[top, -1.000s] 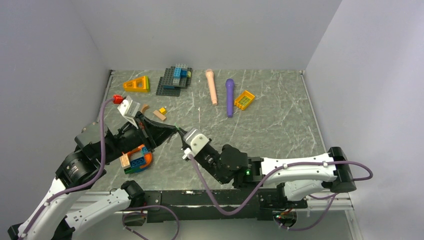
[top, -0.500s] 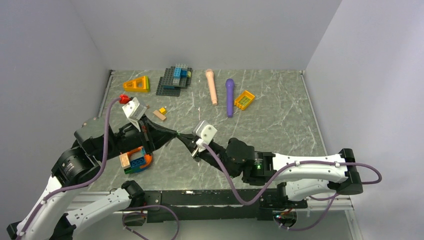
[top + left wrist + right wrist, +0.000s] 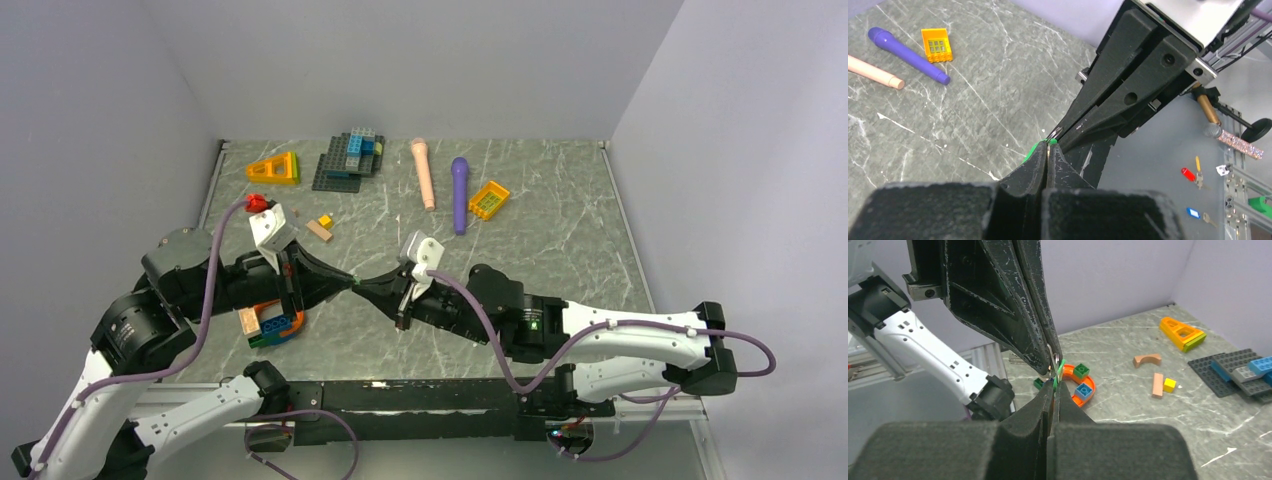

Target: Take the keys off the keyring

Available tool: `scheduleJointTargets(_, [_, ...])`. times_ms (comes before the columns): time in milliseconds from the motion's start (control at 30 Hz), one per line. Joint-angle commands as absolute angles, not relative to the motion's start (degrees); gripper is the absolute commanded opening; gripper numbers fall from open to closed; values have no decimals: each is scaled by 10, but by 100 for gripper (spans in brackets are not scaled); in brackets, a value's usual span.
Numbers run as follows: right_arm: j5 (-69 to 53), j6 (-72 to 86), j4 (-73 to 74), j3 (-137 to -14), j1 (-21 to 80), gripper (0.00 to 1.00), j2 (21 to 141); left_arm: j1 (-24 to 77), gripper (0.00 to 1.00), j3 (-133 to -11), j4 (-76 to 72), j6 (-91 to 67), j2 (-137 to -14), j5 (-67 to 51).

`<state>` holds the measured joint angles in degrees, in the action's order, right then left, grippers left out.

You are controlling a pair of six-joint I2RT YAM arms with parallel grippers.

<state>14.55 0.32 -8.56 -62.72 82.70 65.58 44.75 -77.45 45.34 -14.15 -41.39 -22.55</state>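
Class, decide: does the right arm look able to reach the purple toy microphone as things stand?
Probably not yet: the right pincer is shut on the keyring, shared with the left pincer. The purple microphone lies unobstructed.

Left arm [image 3: 135, 330]: rises from its base at the near left corner of the tabletop [image 3: 560, 230], elbow high, forearm reaching right. Left claw [image 3: 343, 281]: jaws pressed together, only a hairline slit between the fingers [image 3: 1033, 165]. Right arm [image 3: 620, 340]: low, stretched leftward along the near edge, wrist lifted. Right claw [image 3: 366, 289]: jaws likewise closed tight. Claws meet tip to tip above the tabletop, left of centre, near the near edge. Each wrist view is partly filled by the opposing claw's dark fingers.
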Motion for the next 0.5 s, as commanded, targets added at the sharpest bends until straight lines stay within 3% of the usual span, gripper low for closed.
scheduleJointTargets(0, [63,56,-79,-641,801,0,641,448,0,-794,469,-114,-424,-279])
scheduleJointTargets(467, [-100,129,-63,-643,727,0,636,447,0,-811,511,-84,-431,-270])
